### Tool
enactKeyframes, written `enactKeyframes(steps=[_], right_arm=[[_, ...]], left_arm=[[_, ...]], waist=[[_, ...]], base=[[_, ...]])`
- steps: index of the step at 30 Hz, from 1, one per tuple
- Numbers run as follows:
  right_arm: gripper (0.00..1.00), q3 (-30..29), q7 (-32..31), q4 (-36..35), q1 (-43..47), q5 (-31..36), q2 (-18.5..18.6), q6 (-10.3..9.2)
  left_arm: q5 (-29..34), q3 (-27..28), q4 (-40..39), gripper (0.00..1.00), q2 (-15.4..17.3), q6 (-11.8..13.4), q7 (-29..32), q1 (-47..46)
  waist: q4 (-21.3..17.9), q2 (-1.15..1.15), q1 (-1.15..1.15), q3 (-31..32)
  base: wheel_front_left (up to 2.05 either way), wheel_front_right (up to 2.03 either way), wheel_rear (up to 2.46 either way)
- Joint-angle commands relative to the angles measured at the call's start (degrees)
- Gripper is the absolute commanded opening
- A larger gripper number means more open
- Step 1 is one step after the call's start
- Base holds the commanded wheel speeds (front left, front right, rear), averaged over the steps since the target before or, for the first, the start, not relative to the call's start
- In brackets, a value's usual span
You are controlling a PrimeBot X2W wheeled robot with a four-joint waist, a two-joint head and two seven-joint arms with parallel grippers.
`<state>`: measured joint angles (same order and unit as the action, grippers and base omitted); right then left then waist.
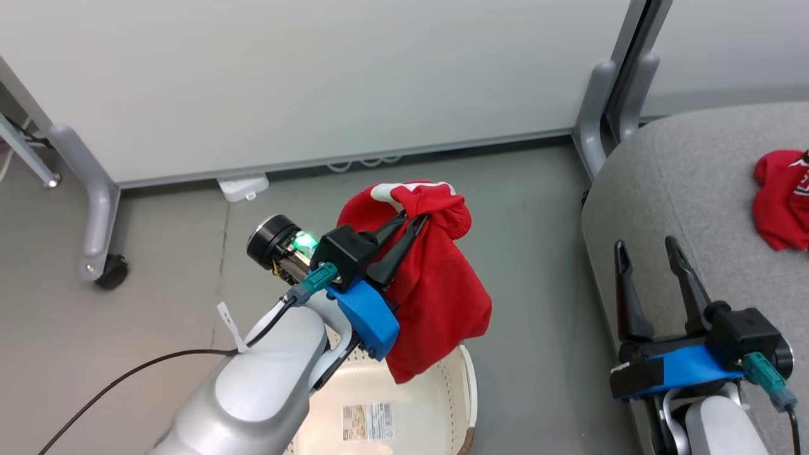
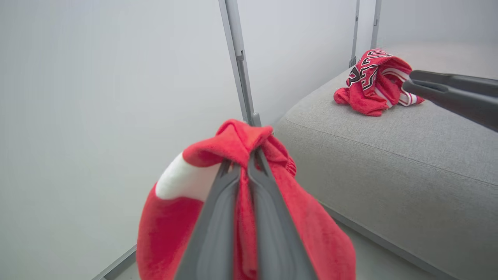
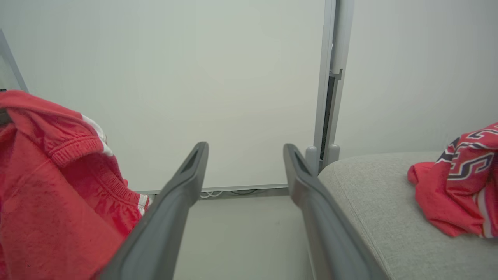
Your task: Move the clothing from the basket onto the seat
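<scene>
My left gripper (image 1: 414, 221) is shut on a red garment with a white stripe (image 1: 436, 297), which hangs in the air above the cream basket (image 1: 468, 379). In the left wrist view the fingers (image 2: 249, 159) pinch a fold of that red garment (image 2: 167, 225). A red jersey with black lettering (image 2: 373, 81) lies bunched on the light-grey seat (image 1: 682, 208), at its far right in the head view (image 1: 780, 199). My right gripper (image 1: 648, 249) stands open over the seat's near edge, nothing between its fingers. The right wrist view shows the hanging garment (image 3: 50, 186) left and the jersey (image 3: 459, 182) right.
A white partition panel (image 1: 316, 82) on grey wheeled feet (image 1: 104, 265) stands behind the basket. A second panel's posts (image 1: 616, 88) rise beside the seat's far corner. Grey floor (image 1: 543, 253) lies between basket and seat. A label (image 1: 368, 422) sits on the basket's bottom.
</scene>
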<state>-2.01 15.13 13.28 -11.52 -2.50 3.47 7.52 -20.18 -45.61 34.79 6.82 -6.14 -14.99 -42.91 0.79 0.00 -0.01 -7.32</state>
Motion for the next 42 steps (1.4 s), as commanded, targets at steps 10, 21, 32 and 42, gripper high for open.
enactKeyframes(steps=[10, 21, 32, 42], right_arm=[[1.00, 1.34, 0.03, 0.65, 3.73, 0.15, 0.07, -0.06], [1.00, 3.35, 0.03, 0.28, 3.59, 0.13, 0.48, -0.06], [1.00, 13.70, 0.03, -0.43, 1.64, -2.25, 3.26, -0.05], [1.00, 24.83, 0.02, 2.12, -3.52, -5.12, 4.16, -0.05]], left_arm=[[-1.25, -0.80, -4.52, 0.00, -0.51, -0.16, 0.70, 0.97], [-1.91, -1.63, -7.72, 0.00, 0.41, 0.52, 2.27, 1.94], [-2.47, -1.87, -7.80, 0.00, 0.94, 0.77, 2.22, 1.44], [-2.30, -2.67, -8.08, 0.00, 0.21, 0.85, 1.86, -0.10]], waist=[[0.24, 0.00, 0.01, 5.26], [0.26, 0.00, 0.01, 5.16], [0.40, 0.00, 0.01, 4.36], [1.17, 0.00, 0.01, 2.81]], base=[[0.00, 0.00, 0.00], [0.00, 0.00, 0.00], [0.00, 0.00, 0.00], [0.00, 0.00, 0.00]])
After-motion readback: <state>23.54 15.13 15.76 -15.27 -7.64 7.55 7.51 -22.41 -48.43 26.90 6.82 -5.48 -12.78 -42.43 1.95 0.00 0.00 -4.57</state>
